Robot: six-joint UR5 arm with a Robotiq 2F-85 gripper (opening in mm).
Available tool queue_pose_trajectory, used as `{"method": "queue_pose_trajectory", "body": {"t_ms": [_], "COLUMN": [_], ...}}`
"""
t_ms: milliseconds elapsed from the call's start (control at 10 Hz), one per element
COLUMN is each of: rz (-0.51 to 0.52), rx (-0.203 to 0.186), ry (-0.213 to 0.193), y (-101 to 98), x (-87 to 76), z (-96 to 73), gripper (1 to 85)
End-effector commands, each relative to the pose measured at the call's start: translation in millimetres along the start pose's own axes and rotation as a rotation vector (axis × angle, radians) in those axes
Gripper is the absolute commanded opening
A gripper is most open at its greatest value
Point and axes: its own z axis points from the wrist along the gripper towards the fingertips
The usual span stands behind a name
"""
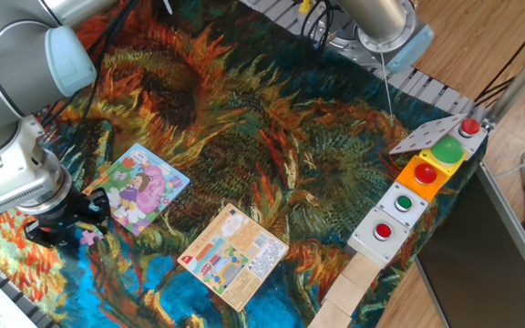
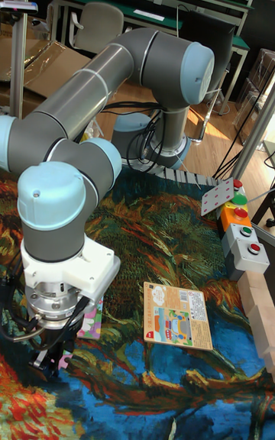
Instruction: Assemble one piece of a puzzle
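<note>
The piece (image 1: 89, 236), small and pink-lilac, lies on the cloth at the lower left, just left of the puzzle's near corner. The puzzle (image 1: 139, 187) is a square cartoon board with a girl in purple and pink, lying flat. My gripper (image 1: 65, 232) is down at the cloth right beside the piece, its dark fingers spread, and looks open. In the tall fixed view the gripper (image 2: 50, 360) hangs under the white wrist, a bit of the piece (image 2: 64, 361) shows at one fingertip, and the arm hides most of the puzzle (image 2: 90, 319).
An orange-peach printed card (image 1: 235, 255) lies right of the puzzle. A button box (image 1: 417, 191) with red and green buttons stands at the right edge, with wooden blocks (image 1: 349, 292) in front of it. The table's near-left edge runs in front of the gripper.
</note>
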Motion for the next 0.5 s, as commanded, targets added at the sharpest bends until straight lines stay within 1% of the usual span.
{"method": "queue_pose_trajectory", "body": {"t_ms": [0, 200, 300, 400], "rz": [0.003, 0.001, -0.002, -0.002], "rx": [0.002, 0.003, 0.004, 0.006], "ry": [-0.011, -0.013, -0.014, -0.013], "y": [-1.0, -1.4, -1.7, -2.5], "x": [-0.7, -1.7, -1.9, -1.7], "z": [-2.1, -2.2, -2.2, -2.1], "gripper": [49.3, 49.0, 47.0, 37.7]}}
